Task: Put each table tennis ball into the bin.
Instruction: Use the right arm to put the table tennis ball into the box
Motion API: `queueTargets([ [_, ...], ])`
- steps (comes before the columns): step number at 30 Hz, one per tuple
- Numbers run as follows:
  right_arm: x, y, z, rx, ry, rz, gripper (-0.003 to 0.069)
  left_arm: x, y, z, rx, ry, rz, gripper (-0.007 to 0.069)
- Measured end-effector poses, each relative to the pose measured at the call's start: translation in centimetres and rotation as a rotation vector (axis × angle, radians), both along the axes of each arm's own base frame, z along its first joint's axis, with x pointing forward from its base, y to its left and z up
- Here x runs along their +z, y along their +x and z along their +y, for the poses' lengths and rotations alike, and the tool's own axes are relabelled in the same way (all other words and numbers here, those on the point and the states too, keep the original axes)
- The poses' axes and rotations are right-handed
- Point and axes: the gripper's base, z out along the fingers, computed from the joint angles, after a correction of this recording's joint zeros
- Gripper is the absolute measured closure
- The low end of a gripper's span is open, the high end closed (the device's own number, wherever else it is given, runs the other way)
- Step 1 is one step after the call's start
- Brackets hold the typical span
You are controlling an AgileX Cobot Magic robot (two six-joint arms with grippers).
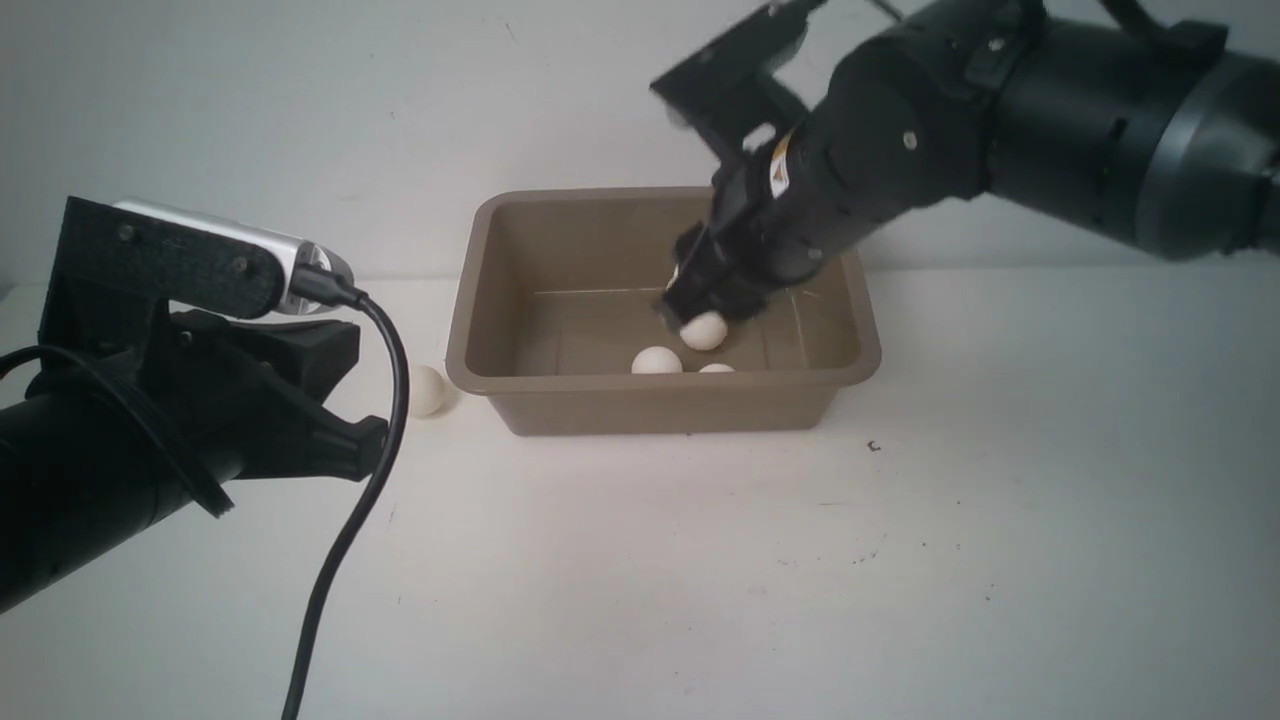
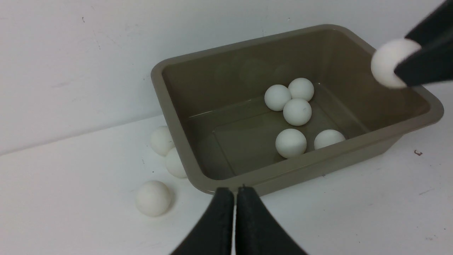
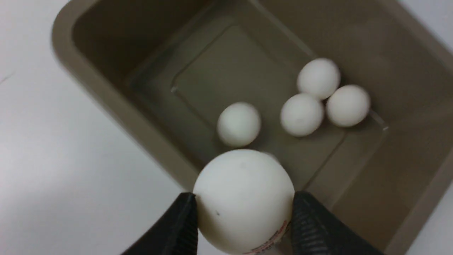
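Note:
The brown bin (image 1: 660,405) stands on the white table against the back wall. My right gripper (image 1: 700,318) hangs over its near right part, shut on a table tennis ball (image 3: 244,198) that carries a small red print; the same ball (image 2: 387,63) is above the bin's rim. Several balls lie on the bin's floor, three of them clustered (image 2: 297,112) and two near the front wall (image 2: 291,142). Three more balls rest on the table at the bin's left side (image 2: 153,198), (image 2: 175,163), (image 2: 161,140). My left gripper (image 2: 235,193) is shut and empty, just short of the bin's front left corner.
The left wrist camera's black cable (image 1: 350,520) hangs down over the table on the left. A white wall (image 1: 300,120) rises right behind the bin. A small dark mark (image 1: 873,446) lies on the table right of the bin.

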Motion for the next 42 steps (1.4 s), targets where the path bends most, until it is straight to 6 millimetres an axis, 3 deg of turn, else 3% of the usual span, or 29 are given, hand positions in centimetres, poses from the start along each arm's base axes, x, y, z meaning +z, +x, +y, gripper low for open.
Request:
queueTargets([
  [3, 0.2, 1.8, -0.5, -0.035, -0.010, -0.044, 0.0342, 0.0, 0.0, 0.0, 0.000, 0.000, 0.000, 0.0629],
  [7, -1.3, 3.8, -0.7, -0.055, -0.040, -0.042, 0.0342, 0.0, 0.0, 0.1, 0.011, 0.007, 0.000, 0.0629],
  [9, -3.0, 4.8, -0.6, -0.044, -0.076, -0.027, 0.0342, -0.1, 0.1, 0.4, 0.034, 0.039, -0.004, 0.0629],
  [15, -5.8, 6.2, -0.5, -0.020, -0.109, -0.020, 0.0342, -0.2, 0.2, 1.2, 0.096, 0.110, -0.008, 0.0629],
  [25, -6.2, 7.6, -1.9, -0.063, -0.078, -0.044, 0.0307, -0.3, 0.3, 2.8, 0.256, 0.198, 0.009, 0.0629],
  [36, -5.4, 7.8, -2.7, -0.101, -0.059, -0.024, 0.0305, -0.4, 0.2, 4.3, 0.389, 0.264, 0.028, 0.0596],
  [40, -2.5, 7.0, -3.1, -0.126, -0.031, -0.039, 0.0305, -0.6, 0.5, 5.5, 0.428, 0.255, 0.043, 0.0547],
  [42, 0.1, 6.1, -3.6, -0.133, -0.012, -0.077, 0.0303, -1.0, 0.9, 6.4, 0.441, 0.242, 0.062, 0.0515],
])
